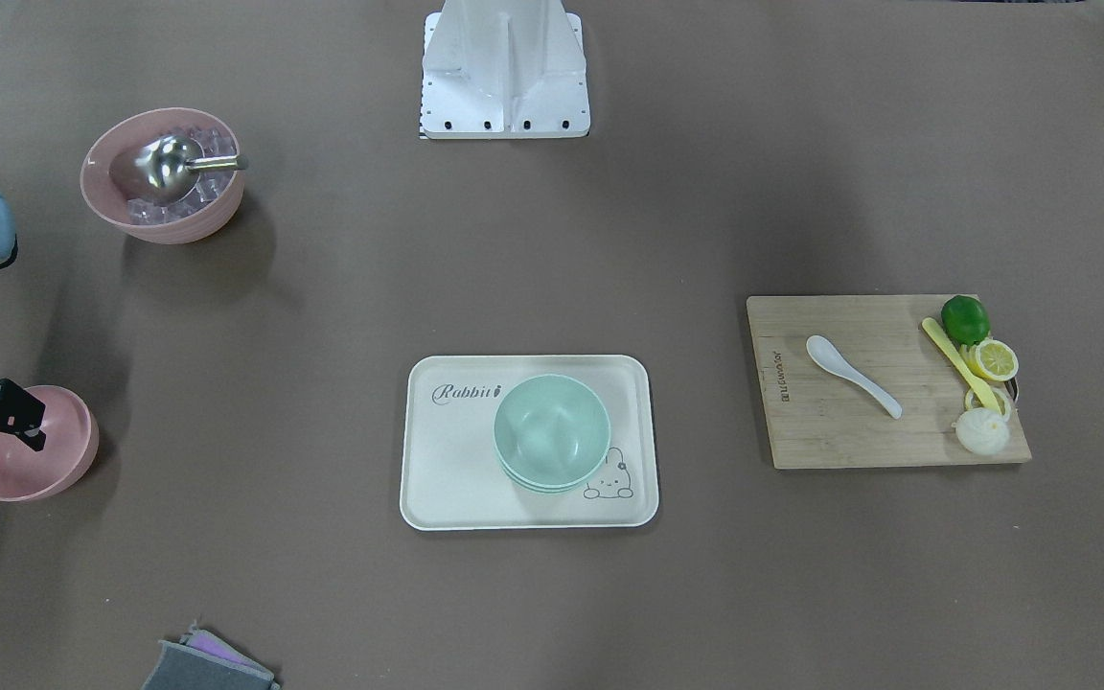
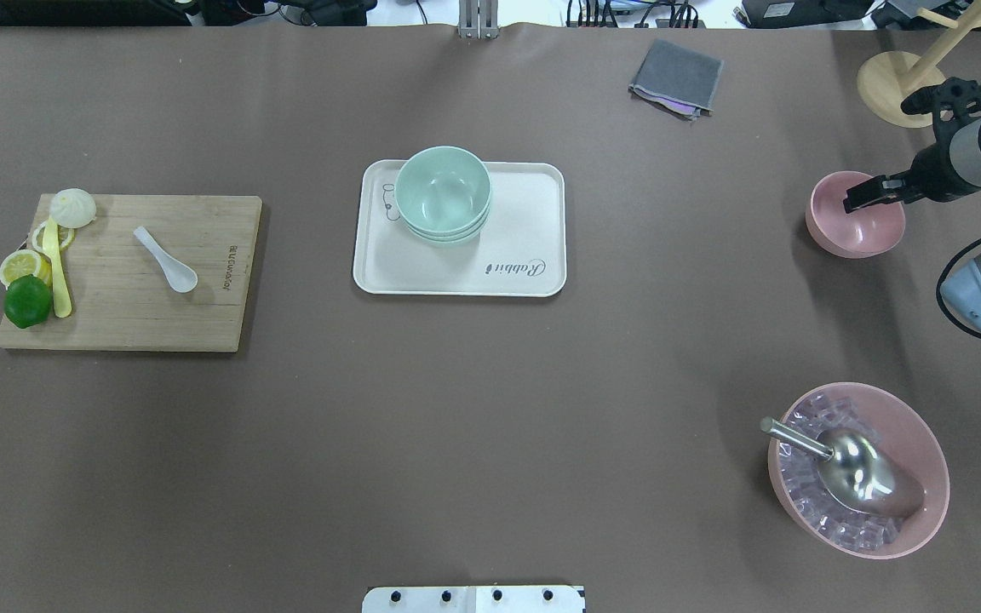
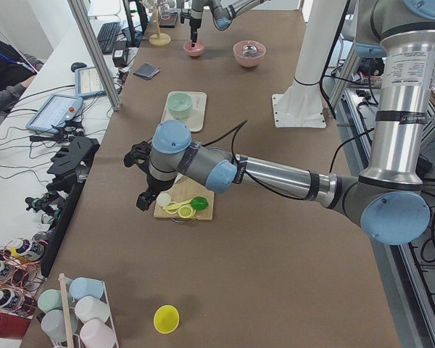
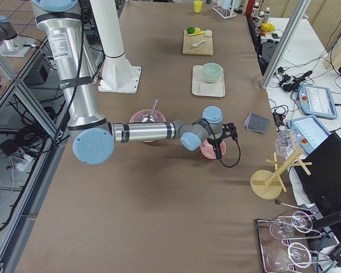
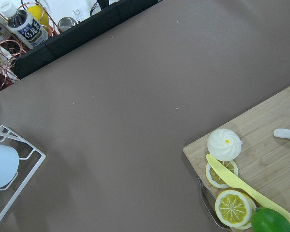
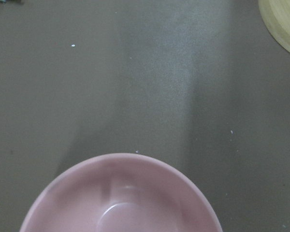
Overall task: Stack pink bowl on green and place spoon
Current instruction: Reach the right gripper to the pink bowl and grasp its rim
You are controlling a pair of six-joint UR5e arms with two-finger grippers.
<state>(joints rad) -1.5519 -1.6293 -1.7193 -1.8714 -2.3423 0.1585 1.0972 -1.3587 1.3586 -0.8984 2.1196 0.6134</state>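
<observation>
Several green bowls [image 2: 443,191] sit nested on the cream tray [image 2: 533,277] at upper centre of the overhead view, toward the tray's upper left corner; the small pink bowl [image 2: 861,234] stands upright on the table at the right of that view, well apart from the tray; the right gripper [image 2: 855,197] hangs over the bowl's upper rim, reaching in from the right, and its fingers are spread wide; the right wrist view shows only the bowl's inside at the bottom of the frame; the white spoon [image 2: 169,262] lies on the wooden cutting board [image 2: 158,319] at the left, its scoop end toward the lower right; along the board's left edge lie a white bun [image 2: 73,207], lemon slices [image 2: 20,266], a yellow knife [image 2: 56,272] and a lime [image 2: 28,300]; the left gripper [image 3: 142,201] hovers over that end of the board in the exterior left view, and its state cannot be told from there; at lower right of the overhead view a larger pink bowl [image 2: 933,511] holds ice cubes and a metal scoop [image 2: 861,477]; a grey cloth [image 2: 678,77] lies near the top edge.
</observation>
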